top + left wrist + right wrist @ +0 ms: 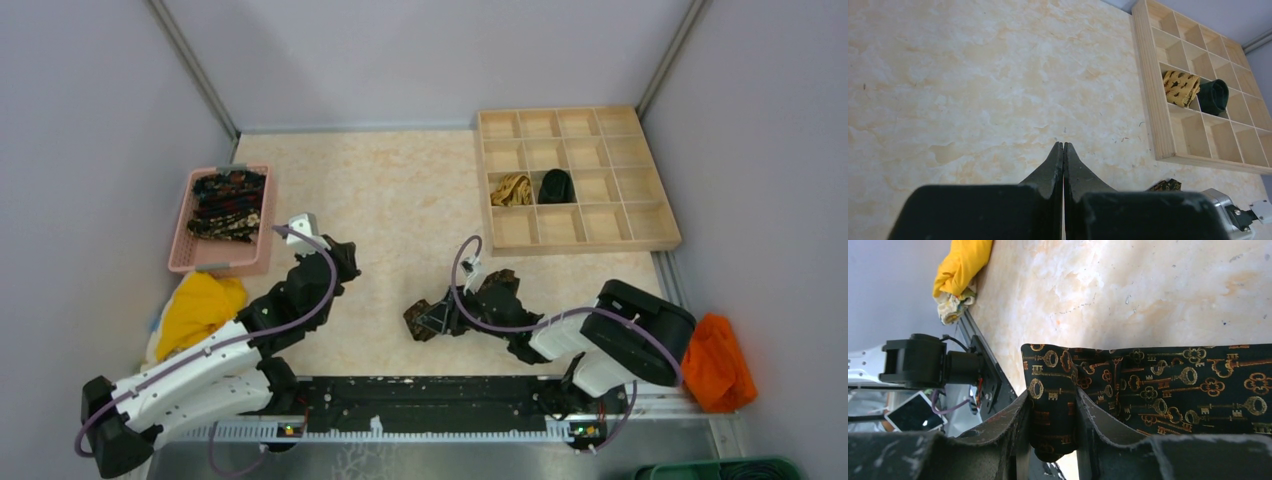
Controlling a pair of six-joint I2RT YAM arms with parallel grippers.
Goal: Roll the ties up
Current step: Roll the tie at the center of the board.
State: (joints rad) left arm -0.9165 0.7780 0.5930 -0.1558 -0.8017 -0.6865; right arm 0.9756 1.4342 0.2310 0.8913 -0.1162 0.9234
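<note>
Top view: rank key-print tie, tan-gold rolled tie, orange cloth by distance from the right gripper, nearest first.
1. key-print tie: clamped in the right gripper, mid-table, near side.
2. tan-gold rolled tie: in a wooden organizer compartment, far right.
3. orange cloth: near right corner, beyond the arm's base.

On the table a tie sits between the fingers of the right claw. Behind-right of that claw lies the tray, rolled ties in two adjacent compartments; basket of ties far left, past the left claw.
</note>
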